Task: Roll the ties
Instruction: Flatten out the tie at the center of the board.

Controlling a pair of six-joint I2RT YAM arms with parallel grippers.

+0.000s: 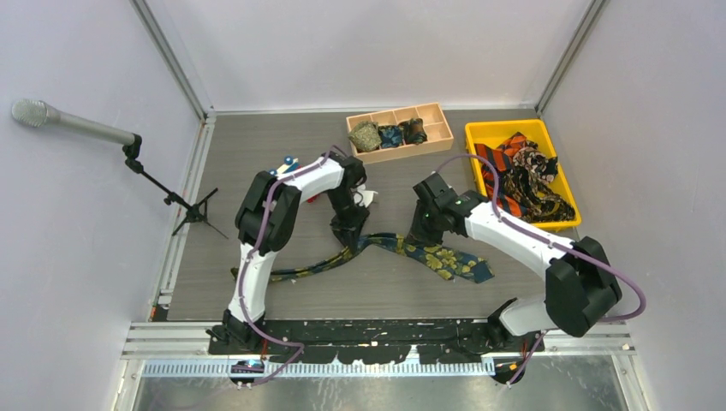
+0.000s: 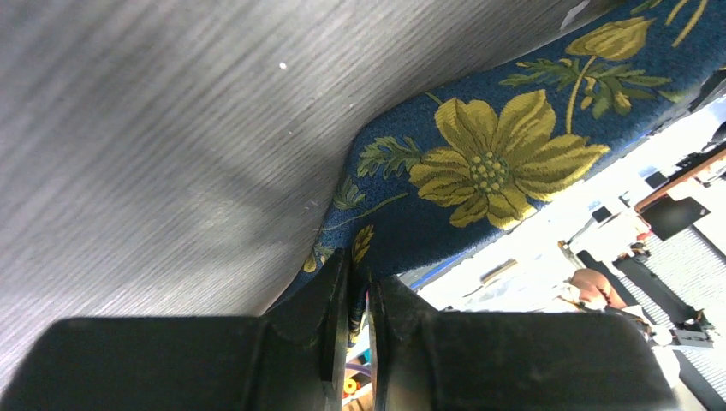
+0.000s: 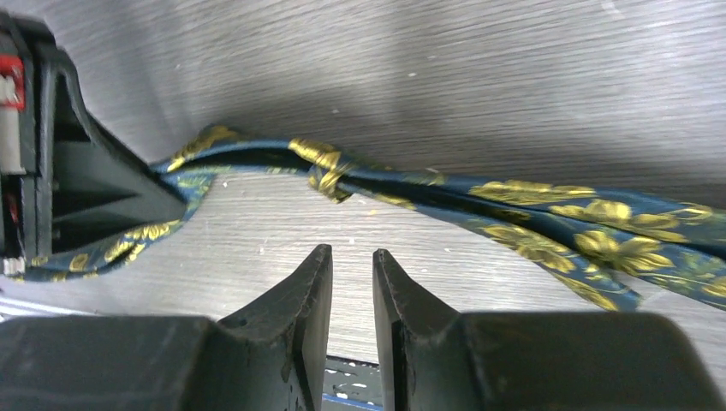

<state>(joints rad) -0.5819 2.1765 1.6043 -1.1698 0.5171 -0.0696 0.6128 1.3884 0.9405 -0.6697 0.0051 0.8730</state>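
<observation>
Fabric is what I am watching: the navy floral tie (image 1: pixel 441 259) lies unrolled across the middle of the grey table (image 1: pixel 257 145). Its narrow end trails toward 8 o'clock and its wide blade ends toward 4 o'clock, with the stretch between raised into a peak near the centre. At that peak my left gripper (image 2: pixel 358 272) has its jaws pressed almost together on a fold of the cloth. On the left wrist camera I see the blue weave and a yellow flower running down into the thin slot between the fingers. My right gripper (image 3: pixel 353 257) hangs just at 3 o'clock of the left one, low over the table, its jaws parted by a narrow gap with nothing in it. On its own camera the tie runs crosswise just beyond the fingertips, twisted at one spot straight ahead and not touching them. At 12 o'clock on the table sits a wooden tray (image 1: pixel 438 130) holding three rolled ties (image 1: pixel 390 135) side by side in its compartments. At 2 o'clock a yellow bin (image 1: pixel 488 130) holds a heap of loose ties (image 1: pixel 518 175), orange-and-black striped and dark patterned, tangled so I cannot count them. A microphone (image 1: pixel 34 113) on a stand sits on the table's left edge at 10 o'clock.
</observation>
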